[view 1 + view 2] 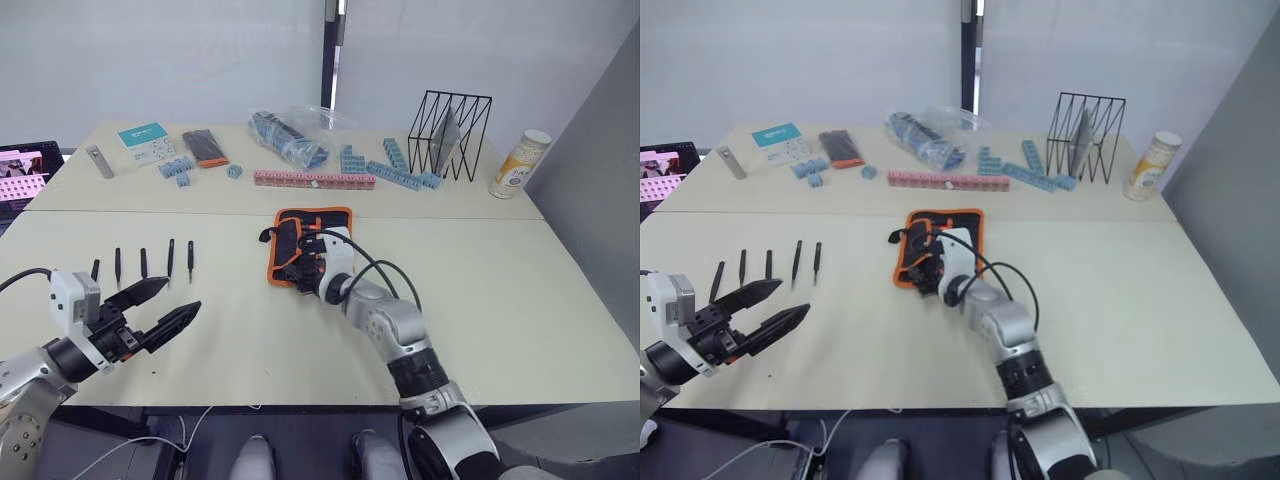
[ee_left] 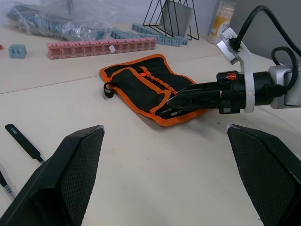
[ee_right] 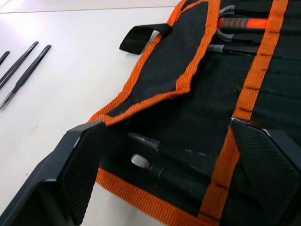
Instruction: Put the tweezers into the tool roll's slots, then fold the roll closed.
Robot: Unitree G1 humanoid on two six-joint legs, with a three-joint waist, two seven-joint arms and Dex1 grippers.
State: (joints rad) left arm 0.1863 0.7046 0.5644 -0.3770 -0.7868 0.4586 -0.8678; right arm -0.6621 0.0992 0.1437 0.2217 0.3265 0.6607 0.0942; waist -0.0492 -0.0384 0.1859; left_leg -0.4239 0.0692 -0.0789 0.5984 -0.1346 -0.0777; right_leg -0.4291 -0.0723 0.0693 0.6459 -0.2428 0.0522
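The tool roll [image 1: 312, 232] lies unrolled at the table's middle, black with orange binding, its strap [image 3: 141, 37] at one side. Its slots [image 3: 188, 155] hold a few other tools. Several black tweezers [image 1: 143, 262] lie in a row on the table to the roll's left, also seen as tweezers [image 2: 23, 140] beside my left hand. My right gripper [image 1: 298, 272] hovers open over the roll's near edge, fingers [image 3: 80, 169] spread on either side of the slots. My left gripper [image 1: 181, 296] is open just in front of the tweezers, holding nothing.
Along the back stand a pink block strip [image 1: 313, 179], blue blocks [image 1: 395, 170], a plastic bag [image 1: 290, 135], a black wire rack [image 1: 450, 135] and a bottle [image 1: 520, 163]. A grey metal bar [image 1: 98, 160], a teal card [image 1: 145, 143] and a black-and-orange flat pack [image 1: 205, 147] lie back left.
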